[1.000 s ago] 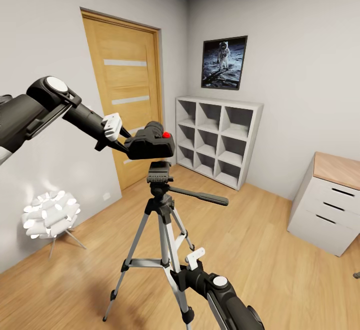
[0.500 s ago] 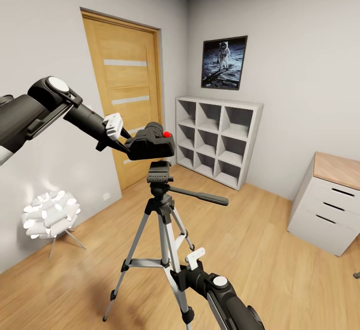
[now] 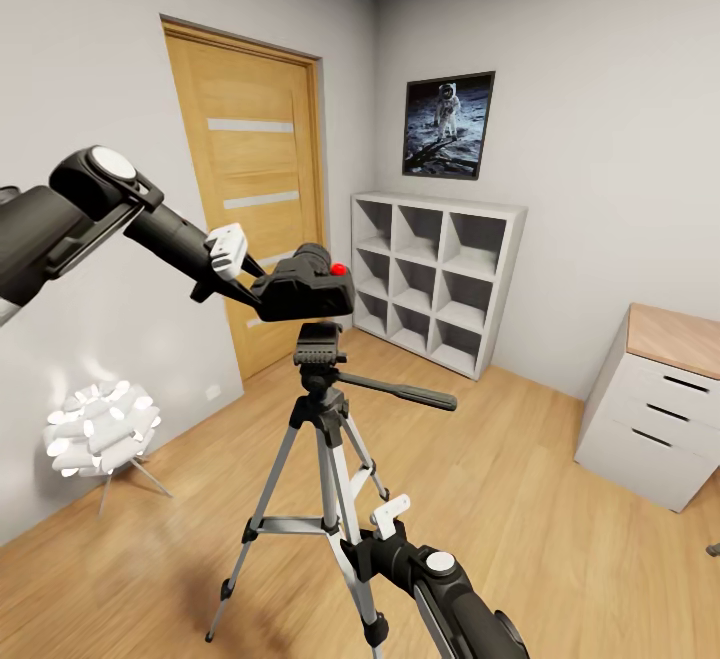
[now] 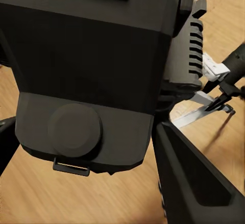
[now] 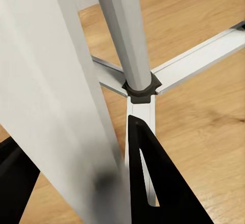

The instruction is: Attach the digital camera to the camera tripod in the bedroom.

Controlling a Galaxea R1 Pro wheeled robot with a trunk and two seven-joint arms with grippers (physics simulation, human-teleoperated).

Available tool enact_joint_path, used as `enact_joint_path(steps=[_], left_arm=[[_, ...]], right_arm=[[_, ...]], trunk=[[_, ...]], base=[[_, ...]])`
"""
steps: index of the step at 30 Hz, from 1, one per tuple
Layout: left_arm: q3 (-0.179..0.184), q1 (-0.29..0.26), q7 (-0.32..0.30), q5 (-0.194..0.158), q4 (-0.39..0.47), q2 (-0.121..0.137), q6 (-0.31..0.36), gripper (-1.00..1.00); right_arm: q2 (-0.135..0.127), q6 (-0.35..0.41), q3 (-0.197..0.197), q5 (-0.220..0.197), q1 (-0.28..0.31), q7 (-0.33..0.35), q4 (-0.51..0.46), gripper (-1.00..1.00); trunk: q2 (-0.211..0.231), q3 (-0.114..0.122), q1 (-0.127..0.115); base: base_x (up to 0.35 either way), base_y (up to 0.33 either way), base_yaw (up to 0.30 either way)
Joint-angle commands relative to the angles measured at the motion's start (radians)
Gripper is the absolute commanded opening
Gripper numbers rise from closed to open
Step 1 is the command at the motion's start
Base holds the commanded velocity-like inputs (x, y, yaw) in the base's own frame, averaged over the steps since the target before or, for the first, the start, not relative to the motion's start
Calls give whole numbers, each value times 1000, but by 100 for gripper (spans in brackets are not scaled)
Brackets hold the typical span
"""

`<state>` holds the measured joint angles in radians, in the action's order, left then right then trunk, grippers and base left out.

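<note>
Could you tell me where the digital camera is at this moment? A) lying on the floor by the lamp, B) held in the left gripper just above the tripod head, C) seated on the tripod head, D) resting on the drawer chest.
B: in the head view the left gripper is shut on the digital camera, which hangs just above the black head of the camera tripod with a small gap showing between them.

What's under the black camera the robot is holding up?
Just below the digital camera, with a slim gap, sits the camera tripod and its black head. Wood floor lies beneath. The camera's underside is hidden.
</note>
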<state>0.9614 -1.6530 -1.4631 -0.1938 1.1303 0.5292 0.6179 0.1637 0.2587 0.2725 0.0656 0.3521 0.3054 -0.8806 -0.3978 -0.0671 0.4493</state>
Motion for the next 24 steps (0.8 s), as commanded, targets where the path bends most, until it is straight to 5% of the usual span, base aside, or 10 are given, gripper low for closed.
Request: enact_joint_path(steps=[1, 24], left_arm=[[3, -2, 0, -5, 8, 5, 8, -100], [0, -1, 0, -5, 100, 25, 90, -100]], right_arm=[[0, 5, -1, 6, 1, 4, -1, -100], [0, 5, -1, 6, 1, 4, -1, -100]], trunk=[[-2, -2, 1], [-2, -2, 1]], base=[[0, 0, 0], [0, 0, 0]])
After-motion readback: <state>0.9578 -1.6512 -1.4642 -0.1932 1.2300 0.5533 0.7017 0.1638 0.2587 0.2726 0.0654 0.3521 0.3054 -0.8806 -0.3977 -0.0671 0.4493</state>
